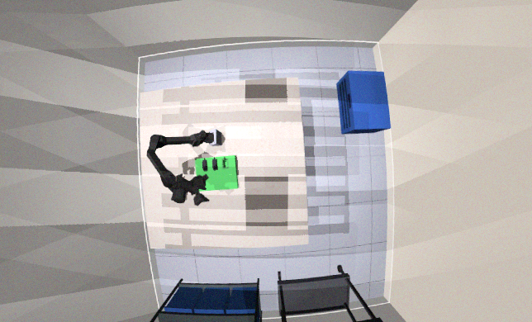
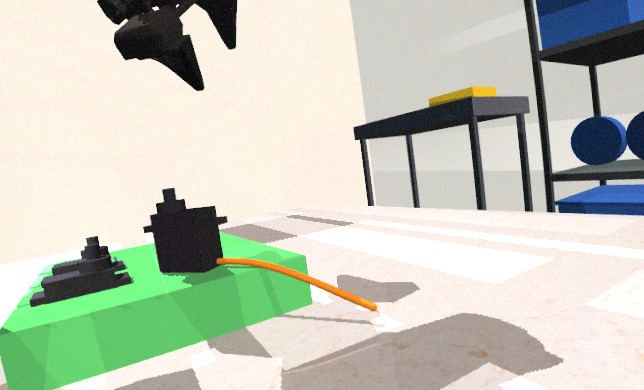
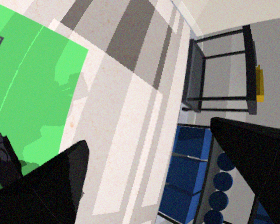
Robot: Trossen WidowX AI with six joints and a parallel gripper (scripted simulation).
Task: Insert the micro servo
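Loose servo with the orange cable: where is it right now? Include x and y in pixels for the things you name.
In the exterior view, the loose servo [image 2: 190, 242] [image 3: 6, 157] stands upright on the green deck [image 2: 141, 310] [image 3: 46, 85] [image 1: 221, 177], right of the seated servos [image 2: 83, 282] [image 1: 215, 164] and below the open gripper [image 2: 218, 70].

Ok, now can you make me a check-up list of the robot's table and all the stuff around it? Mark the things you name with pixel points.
Surface: pale table top [image 1: 273, 165] [image 2: 476, 295] with grey shadow patches.
Job's things: loose micro servo [image 2: 188, 240] upright on the green deck [image 1: 224, 179] [image 2: 130, 320] [image 3: 36, 75], shaft up, not in the pocket.
Clutter: nothing seen on the deck beyond servos.
Gripper [image 2: 218, 70] [image 3: 149, 135]: open, holding nothing, above the deck.
Cables: orange cable [image 2: 301, 277] runs from the loose servo past the deck's edge, not in the notch.
Surroundings: blue cabinet [image 1: 368, 101], dark side table [image 2: 501, 105] with a yellow block [image 2: 483, 92], shelf rack [image 2: 542, 110] with blue bins.
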